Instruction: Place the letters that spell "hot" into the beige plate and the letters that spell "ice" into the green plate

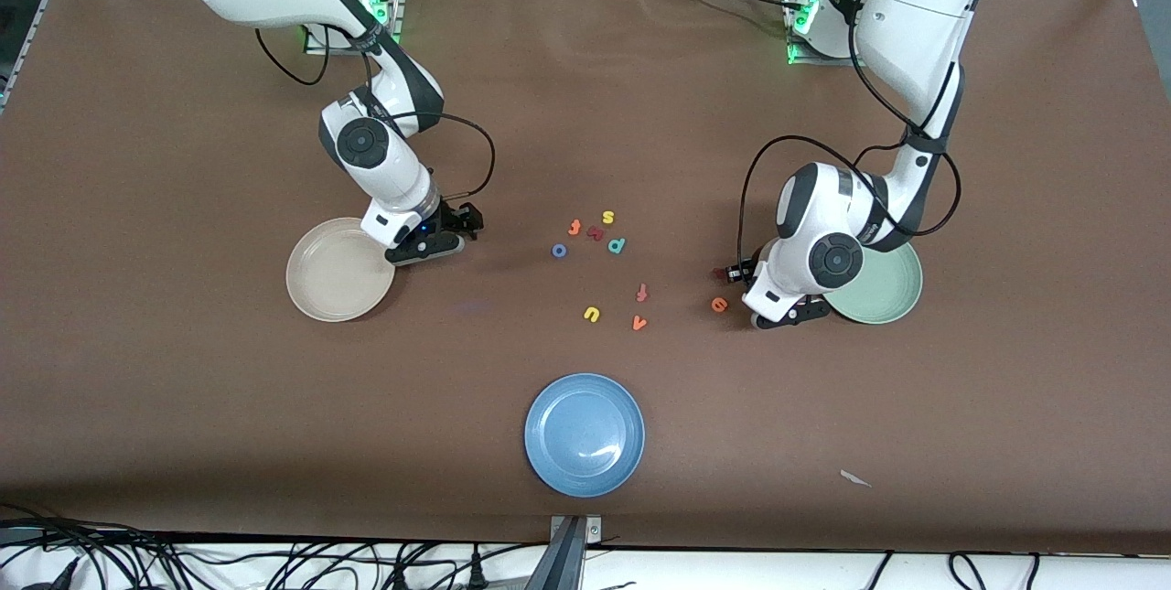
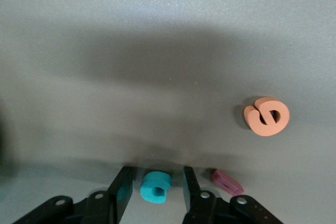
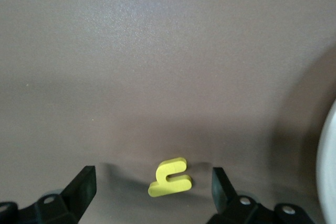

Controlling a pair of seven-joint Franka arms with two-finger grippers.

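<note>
Fingers of the left gripper (image 2: 155, 192) straddle the teal "c" (image 2: 155, 187); right gripper (image 3: 153, 184) fingers spread wide around the yellow "h" (image 3: 169, 178).

A plain brown bench (image 1: 183, 407) carries a cream-beige plate (image 1: 322, 297), a pale sage-green plate (image 1: 892, 297) and a blue plate (image 1: 585, 434). Scattered letters show yellow "h" (image 3: 169, 177), blue "o" (image 1: 559, 251), orange "t" (image 1: 574, 226), teal "c" (image 2: 155, 187), orange "e" (image 2: 266, 116) and maroon "i" (image 2: 227, 181). Both white arms end in black pincers, the left pincer (image 2: 156, 192) and the right pincer (image 3: 155, 190).
</note>
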